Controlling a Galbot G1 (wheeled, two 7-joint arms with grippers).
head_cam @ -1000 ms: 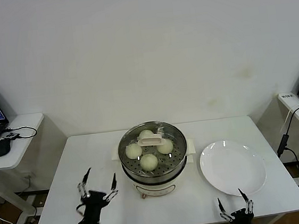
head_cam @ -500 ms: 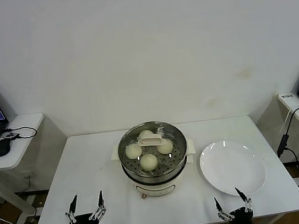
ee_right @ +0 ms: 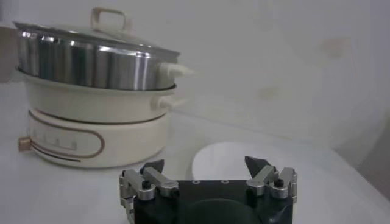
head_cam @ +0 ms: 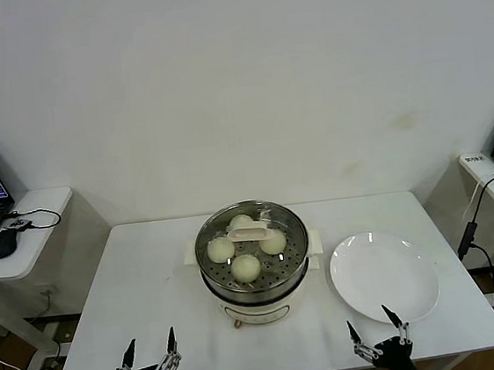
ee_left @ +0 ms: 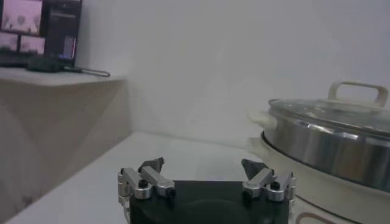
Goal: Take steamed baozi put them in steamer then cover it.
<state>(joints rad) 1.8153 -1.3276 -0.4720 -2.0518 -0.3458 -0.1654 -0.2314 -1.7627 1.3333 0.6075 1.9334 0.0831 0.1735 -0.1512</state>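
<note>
The task looks finished: four cream-white round baozi [head_cam: 246,267] sit inside the shiny stainless-steel steamer [head_cam: 255,277] at the middle of the white desk [head_cam: 150,275], under the clear glass cover [head_cam: 251,238]. Its cream bar handle [head_cam: 250,231] runs left-right, level. The left gripper [head_cam: 149,367] and the right gripper [head_cam: 380,341] hang wide and empty at the desk's near edge; nothing more seems needed. The flat white plate [head_cam: 385,276] lies bare.

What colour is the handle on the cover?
Cream-white; the handle shows best in the right wrist view.

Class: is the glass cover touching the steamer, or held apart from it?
Touching. Right wrist view shows the cover seated on the steamer rim, no gap; both grippers are elsewhere.
</note>
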